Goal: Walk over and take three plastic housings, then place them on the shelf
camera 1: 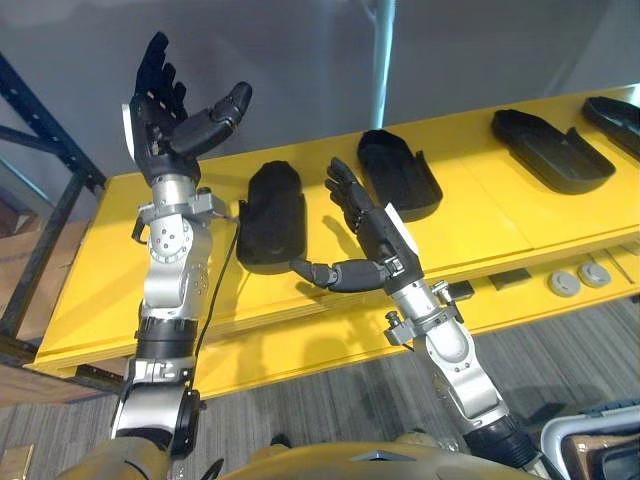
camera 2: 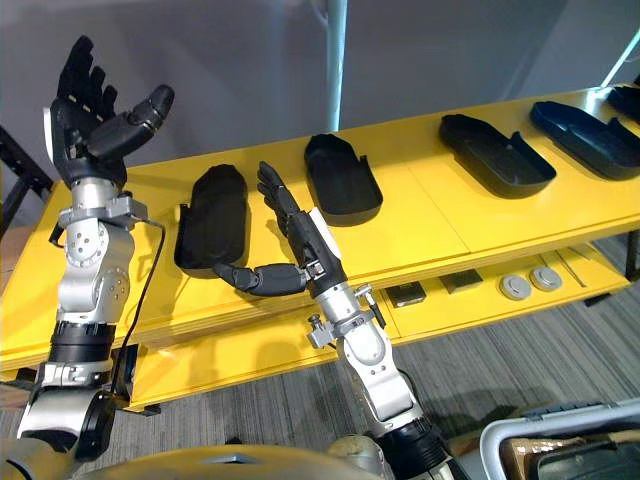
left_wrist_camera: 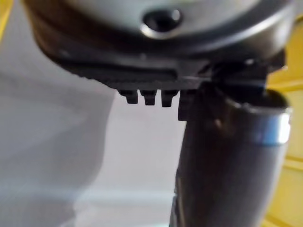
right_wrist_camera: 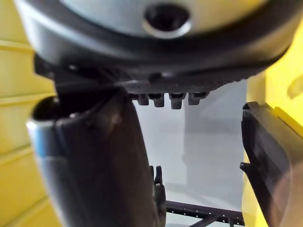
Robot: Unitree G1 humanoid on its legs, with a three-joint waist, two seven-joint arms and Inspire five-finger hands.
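Black boat-shaped plastic housings (camera 1: 273,215) line the smooth yellow shelf (camera 1: 480,220); left hand (camera 1: 160,120) and right hand (camera 1: 375,235) splayed.

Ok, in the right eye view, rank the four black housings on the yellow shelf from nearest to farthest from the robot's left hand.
From the raised left hand:
1. Leftmost housing, just right of that hand.
2. Second housing, mid-view.
3. Third housing, further right.
4. Rightmost housing, at the view's right edge.
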